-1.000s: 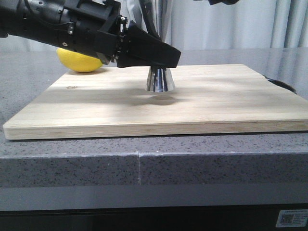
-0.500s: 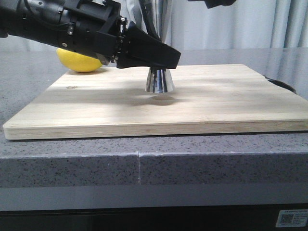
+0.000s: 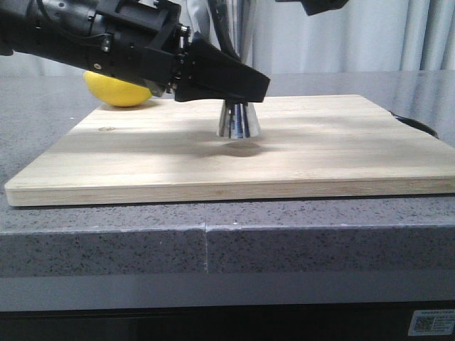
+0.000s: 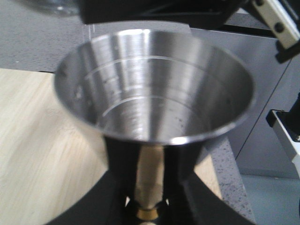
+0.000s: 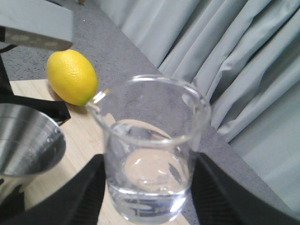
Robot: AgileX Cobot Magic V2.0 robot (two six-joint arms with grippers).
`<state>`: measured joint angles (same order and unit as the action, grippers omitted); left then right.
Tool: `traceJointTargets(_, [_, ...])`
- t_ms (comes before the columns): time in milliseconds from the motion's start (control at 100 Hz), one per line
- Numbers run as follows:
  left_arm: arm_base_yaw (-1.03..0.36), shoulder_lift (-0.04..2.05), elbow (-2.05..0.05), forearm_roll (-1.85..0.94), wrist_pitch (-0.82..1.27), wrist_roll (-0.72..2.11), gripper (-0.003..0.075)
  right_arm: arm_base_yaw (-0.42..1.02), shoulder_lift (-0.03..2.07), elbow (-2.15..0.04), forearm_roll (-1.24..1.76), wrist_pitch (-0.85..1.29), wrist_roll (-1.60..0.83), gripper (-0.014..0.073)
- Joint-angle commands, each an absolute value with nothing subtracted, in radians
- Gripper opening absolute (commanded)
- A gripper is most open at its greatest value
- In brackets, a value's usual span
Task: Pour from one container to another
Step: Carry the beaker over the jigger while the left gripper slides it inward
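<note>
Black left gripper (image 3: 238,84) clamps the tall shiny steel hourglass jigger (image 3: 239,121) at its narrow waist, holding it just above the pale wooden cutting board (image 3: 320,153). Right gripper (image 5: 147,187) grasps the small clear glass beaker (image 5: 149,150) tilted, above and beside the jigger's open cup. Behind sits a yellow lemon (image 5: 71,76).
</note>
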<state>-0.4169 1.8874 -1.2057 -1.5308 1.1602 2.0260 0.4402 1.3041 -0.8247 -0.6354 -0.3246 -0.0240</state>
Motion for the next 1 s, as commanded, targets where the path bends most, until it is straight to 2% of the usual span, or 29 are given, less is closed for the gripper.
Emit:
traceJointTargets(0, [-0.433, 1.828, -1.234, -1.598, 1.267, 2.026, -0.0011, 0.441, 1.276, -0.880, -0.629, -0.402, -0.023, 0.0318])
traceJointTargets(990, [-0.433, 1.828, -1.234, -1.596, 1.268, 2.026, -0.0011, 0.441, 1.275, -0.902, -0.715, -0.348, -0.023, 0.0318])
